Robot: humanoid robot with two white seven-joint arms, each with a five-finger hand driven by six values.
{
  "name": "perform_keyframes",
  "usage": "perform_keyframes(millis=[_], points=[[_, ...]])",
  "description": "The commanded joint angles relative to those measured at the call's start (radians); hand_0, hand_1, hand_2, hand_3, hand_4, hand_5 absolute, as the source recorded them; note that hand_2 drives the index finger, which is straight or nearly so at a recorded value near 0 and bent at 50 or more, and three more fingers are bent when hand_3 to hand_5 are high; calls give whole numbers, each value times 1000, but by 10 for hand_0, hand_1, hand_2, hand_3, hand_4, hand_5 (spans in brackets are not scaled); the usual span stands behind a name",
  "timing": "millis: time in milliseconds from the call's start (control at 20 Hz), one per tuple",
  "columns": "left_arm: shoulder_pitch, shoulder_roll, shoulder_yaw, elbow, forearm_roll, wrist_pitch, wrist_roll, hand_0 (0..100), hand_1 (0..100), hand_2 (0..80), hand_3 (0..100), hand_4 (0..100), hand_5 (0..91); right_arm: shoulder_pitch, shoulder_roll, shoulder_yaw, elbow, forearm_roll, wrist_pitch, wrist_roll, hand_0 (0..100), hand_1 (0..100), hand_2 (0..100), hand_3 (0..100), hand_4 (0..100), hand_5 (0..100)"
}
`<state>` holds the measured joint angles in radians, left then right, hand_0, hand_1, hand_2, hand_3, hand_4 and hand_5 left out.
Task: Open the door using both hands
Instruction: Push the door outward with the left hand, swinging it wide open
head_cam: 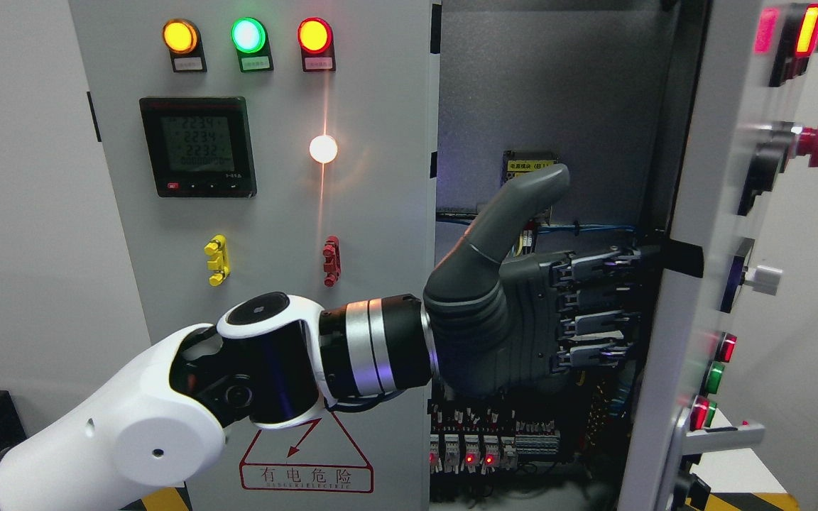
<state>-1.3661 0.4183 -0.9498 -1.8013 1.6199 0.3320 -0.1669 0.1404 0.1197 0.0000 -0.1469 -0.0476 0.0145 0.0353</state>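
The right-hand cabinet door (693, 284) is being seen at a slant at three o'clock in the head view, already swung well out from the cabinet, with its front face and its row of lamps and buttons (799, 85) turned away to the right. The left-hand door (267, 270), at nine to twelve o'clock, is being kept shut; its three pilot lamps (247, 35) and the meter (198, 147) are being lit.

The left hand (522, 312) is being held at the centre of the view, its arm coming in from seven o'clock and reaching across the open gap. The thumb (522, 206) is being pointed up towards one o'clock, free of everything. The four fingers (597, 305) are being stretched nearly straight towards three o'clock, and their tips are being laid against the inner edge of the open door, beside a dark bracket (686, 255); whether they are being hooked around that edge cannot be told, so nothing is being clearly grasped. The right hand is not being shown.

The step in hand is judged to be the widening of the right door by a push from inside. The wiring and terminal blocks (480, 447) at six o'clock are being left untouched. The next move is judged to call for a steady outward sweep towards three o'clock, with contact being kept on the door edge and the fingers being kept clear of the cables behind.
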Motion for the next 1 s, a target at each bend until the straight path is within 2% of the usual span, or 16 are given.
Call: perform_keyframes(millis=[0, 550, 951], points=[[-10, -90, -40, 8, -18, -2, 4, 0, 0, 0, 0, 0, 0, -1, 0, 5, 0, 0, -1, 0, 0, 0, 0, 0, 0, 0], [-21, -177, -43, 17, -26, -2, 6, 0, 0, 0, 0, 0, 0, -1, 0, 5, 0, 0, -1, 0, 0, 0, 0, 0, 0, 0], [-36, -289, -43, 103, -31, 4, 7, 0, 0, 0, 0, 0, 0, -1, 0, 5, 1, 0, -1, 0, 0, 0, 0, 0, 0, 0]])
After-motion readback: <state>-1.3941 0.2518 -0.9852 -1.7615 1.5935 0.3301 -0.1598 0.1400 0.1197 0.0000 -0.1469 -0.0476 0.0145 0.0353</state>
